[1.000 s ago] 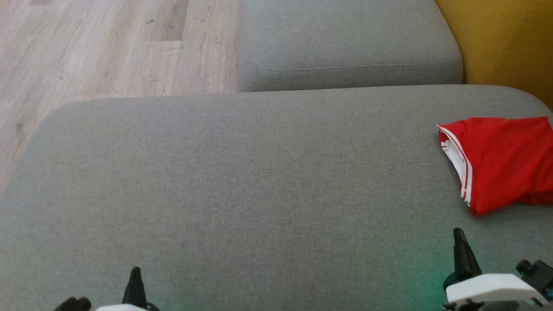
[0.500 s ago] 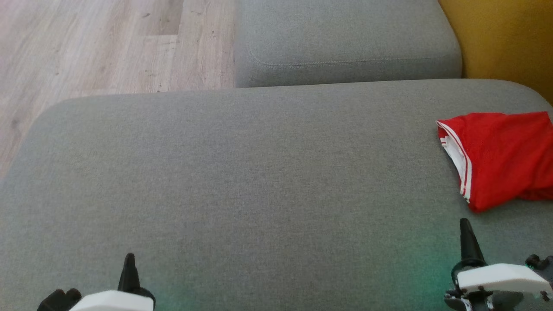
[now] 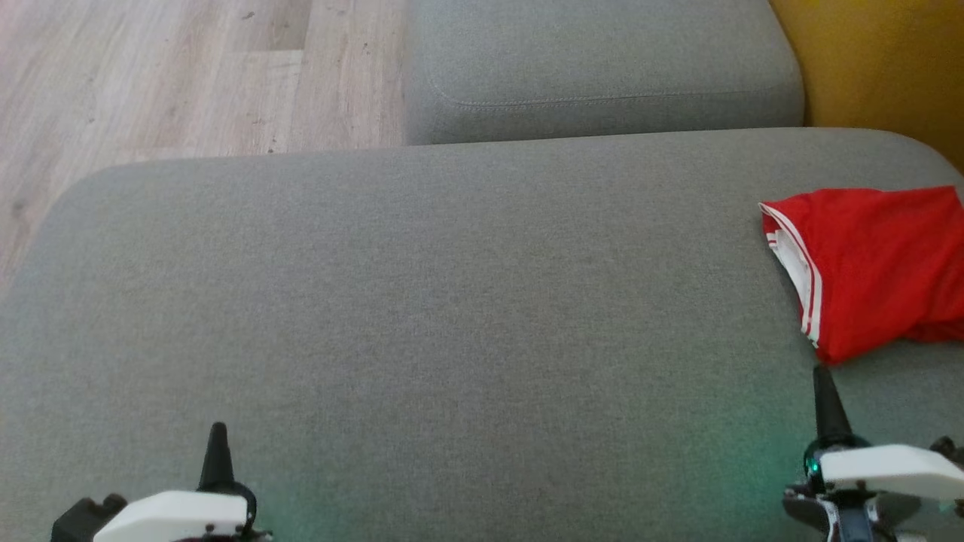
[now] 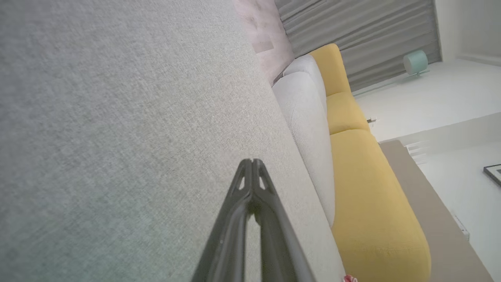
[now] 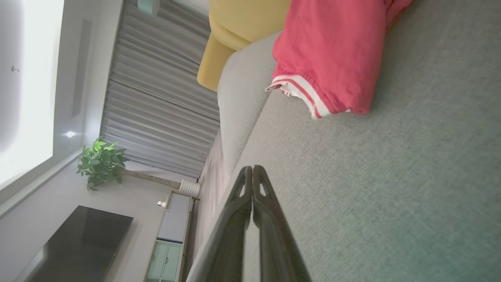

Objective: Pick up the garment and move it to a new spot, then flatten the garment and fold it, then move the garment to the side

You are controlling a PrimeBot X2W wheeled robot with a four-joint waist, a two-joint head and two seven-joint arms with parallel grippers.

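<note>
Red garment (image 3: pixel 877 263) on grey cushion (image 3: pixel 452 316); far right

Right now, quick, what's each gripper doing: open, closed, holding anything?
Left gripper: closed, holding nothing.
Right gripper: closed, holding nothing.

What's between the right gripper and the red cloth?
Only a short stretch of bare grey cushion, nothing on it. The head view shows the right gripper just short of the red cloth's near corner; the right wrist view agrees.
</note>
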